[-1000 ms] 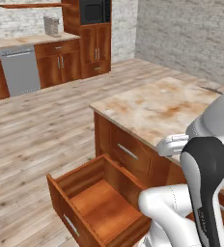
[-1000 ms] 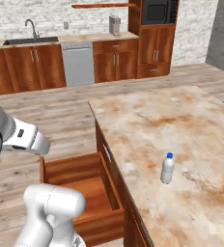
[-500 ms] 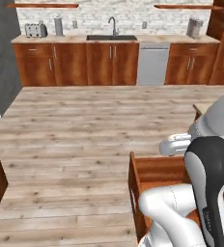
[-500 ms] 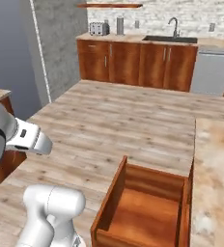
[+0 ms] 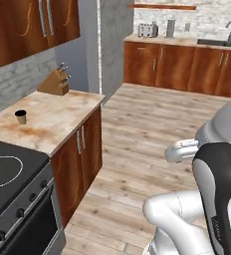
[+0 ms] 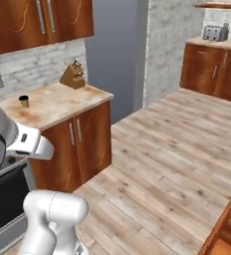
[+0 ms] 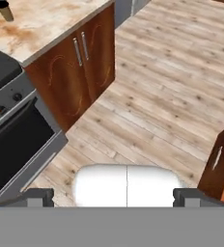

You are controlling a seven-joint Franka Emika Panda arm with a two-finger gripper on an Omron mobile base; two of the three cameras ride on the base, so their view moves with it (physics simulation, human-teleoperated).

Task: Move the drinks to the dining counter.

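My hand (image 7: 114,195) hangs spread and empty, well apart from the small tan paper cup (image 5: 21,117) on the stove-side marble-look bench (image 5: 57,117), not yet carried over.

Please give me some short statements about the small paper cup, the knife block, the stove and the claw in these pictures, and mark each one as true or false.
1. The small tan paper cup stands upright on the beige marble-look counter. True.
2. The brown wooden knife block lies on the floor. False: it stands on the same counter, near the white brick wall.
3. The black stove sits directly beside this counter. True.
4. The claw grips the cup. False: its fingers are spread wide with nothing between them, and the cup stands far off on the counter.
5. The cup touches the knife block. False: they stand clearly apart.
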